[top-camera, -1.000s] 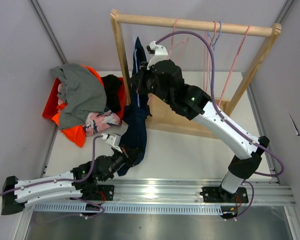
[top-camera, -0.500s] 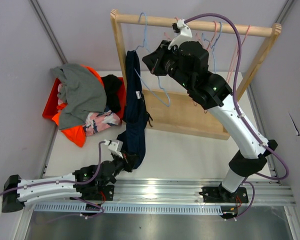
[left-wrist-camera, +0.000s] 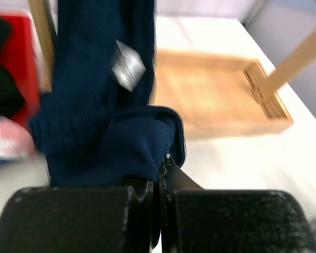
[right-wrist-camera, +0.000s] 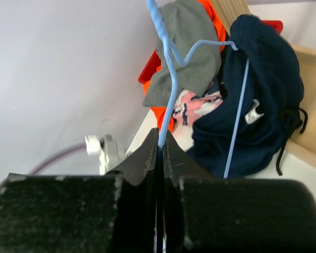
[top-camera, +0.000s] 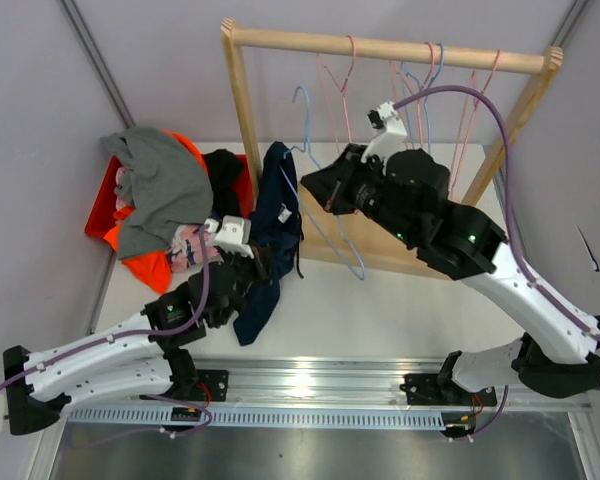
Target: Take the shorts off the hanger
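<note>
The navy blue shorts (top-camera: pixel 278 215) hang off one end of a light blue wire hanger (top-camera: pixel 332 232), which is off the rail. My right gripper (top-camera: pixel 318 188) is shut on one arm of the hanger; the shorts (right-wrist-camera: pixel 258 116) bunch at the hanger's far end. My left gripper (top-camera: pixel 264 266) is shut on the lower part of the shorts (left-wrist-camera: pixel 105 126), well above the table. The grey shorts (top-camera: pixel 165 185), orange shorts (top-camera: pixel 148 268), black shorts (top-camera: pixel 223 180) and pink patterned shorts (top-camera: pixel 195 245) lie piled at the left.
The pile sits on a red bin (top-camera: pixel 102 208) by the left wall. A wooden rack (top-camera: pixel 380 45) with a flat base (top-camera: pixel 380 240) stands at the back; several empty pink and blue hangers (top-camera: pixel 420 90) hang on its rail.
My right gripper has brought the blue hanger down and forward from the rail. My left gripper has moved up and back with the shorts, which now bunch instead of hanging long.
</note>
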